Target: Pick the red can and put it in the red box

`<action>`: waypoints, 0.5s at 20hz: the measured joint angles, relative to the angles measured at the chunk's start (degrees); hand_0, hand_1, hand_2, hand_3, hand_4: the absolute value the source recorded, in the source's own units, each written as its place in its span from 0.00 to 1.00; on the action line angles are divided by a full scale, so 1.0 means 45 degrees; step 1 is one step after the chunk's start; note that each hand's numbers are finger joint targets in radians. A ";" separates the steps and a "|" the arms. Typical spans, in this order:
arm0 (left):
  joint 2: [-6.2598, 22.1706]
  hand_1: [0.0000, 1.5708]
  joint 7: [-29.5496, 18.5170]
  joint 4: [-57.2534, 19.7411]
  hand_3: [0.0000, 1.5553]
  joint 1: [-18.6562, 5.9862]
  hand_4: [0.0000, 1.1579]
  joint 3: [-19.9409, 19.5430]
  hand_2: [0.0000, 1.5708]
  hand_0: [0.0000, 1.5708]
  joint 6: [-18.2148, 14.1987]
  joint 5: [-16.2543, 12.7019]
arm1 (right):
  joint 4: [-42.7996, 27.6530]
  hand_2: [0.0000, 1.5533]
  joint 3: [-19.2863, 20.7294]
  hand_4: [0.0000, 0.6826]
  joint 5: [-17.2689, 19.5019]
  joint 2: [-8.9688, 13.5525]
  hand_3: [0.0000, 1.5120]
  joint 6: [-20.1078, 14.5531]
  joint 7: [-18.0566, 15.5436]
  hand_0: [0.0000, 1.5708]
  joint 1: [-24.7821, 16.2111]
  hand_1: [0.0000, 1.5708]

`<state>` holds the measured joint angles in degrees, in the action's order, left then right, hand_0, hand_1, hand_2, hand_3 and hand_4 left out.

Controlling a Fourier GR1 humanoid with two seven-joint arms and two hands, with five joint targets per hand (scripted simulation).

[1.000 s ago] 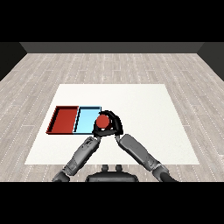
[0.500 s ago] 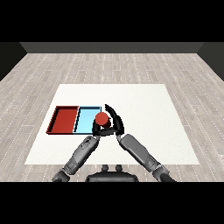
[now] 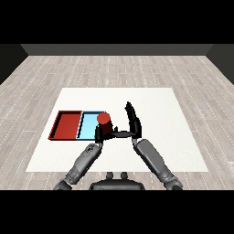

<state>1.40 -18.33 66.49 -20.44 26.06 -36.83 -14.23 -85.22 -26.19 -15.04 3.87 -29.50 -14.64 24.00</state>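
Black left hand (image 3: 101,134) curled round the red cylindrical can (image 3: 104,120) at the right edge of the light blue tray (image 3: 87,125), red tray (image 3: 66,125) beyond it, right hand (image 3: 133,122) fingers straight, holding nothing.

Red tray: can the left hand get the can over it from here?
Probably yes. The left hand is curled round the red cylindrical can at the light blue tray's right edge; the red tray lies farther left, with the light blue tray between.
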 measured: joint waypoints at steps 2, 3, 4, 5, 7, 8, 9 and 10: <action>0.0212 1.00 -0.0010 0.0216 0.95 0.0185 0.98 -0.0211 1.00 1.00 0.0063 0.0134 | -0.0888 0.00 0.0262 0.00 -0.0023 0.0383 0.00 0.0194 0.0129 0.00 -0.0542 0.00; 0.0379 1.00 -0.0088 0.0206 0.95 0.0163 0.98 -0.0338 1.00 1.00 0.0076 0.0251 | -0.1219 0.00 0.0464 0.00 -0.0080 0.0645 0.00 0.0355 0.0221 0.00 -0.0677 0.00; 0.0588 1.00 0.0013 0.0336 0.95 0.0250 0.98 -0.0341 1.00 1.00 -0.0020 0.0433 | -0.1624 0.00 0.0593 0.00 -0.0086 0.0841 0.00 0.0392 0.0177 0.00 -0.1014 0.00; 0.0822 1.00 0.0205 0.0390 0.95 0.0116 0.98 -0.0439 1.00 1.00 -0.0084 0.0577 | -0.1911 0.00 0.0756 0.00 -0.0146 0.1091 0.00 0.0508 0.0091 0.00 -0.1427 0.00; 0.1491 1.00 0.0370 0.0496 0.94 0.0102 0.98 -0.0763 1.00 1.00 0.0035 0.0700 | -0.2654 0.00 0.1037 0.00 -0.0305 0.1589 0.00 0.0696 -0.0008 0.00 -0.2379 0.00; 0.1802 1.00 0.0573 0.0549 0.94 0.0001 0.97 -0.0888 1.00 1.00 0.0008 0.0820 | -0.2852 0.00 0.1180 0.00 -0.0397 0.1808 0.00 0.0832 -0.0148 0.00 -0.2893 0.00; 0.2157 1.00 0.0543 0.0564 0.94 0.0067 0.96 -0.1068 1.00 1.00 0.0059 0.0885 | -0.3005 0.00 0.1312 0.00 -0.0430 0.1972 0.00 0.0869 -0.0280 0.00 -0.3364 0.00; 0.2435 1.00 0.0632 0.0521 0.95 -0.0006 0.96 -0.1278 1.00 1.00 0.0107 0.0903 | -0.2967 0.00 0.1512 0.00 -0.0512 0.2124 0.00 0.1001 -0.0555 0.00 -0.3836 0.00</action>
<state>12.36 -15.48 68.83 -20.47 20.30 -36.35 -10.17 -98.57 -19.39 -17.35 13.43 -24.99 -17.14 6.74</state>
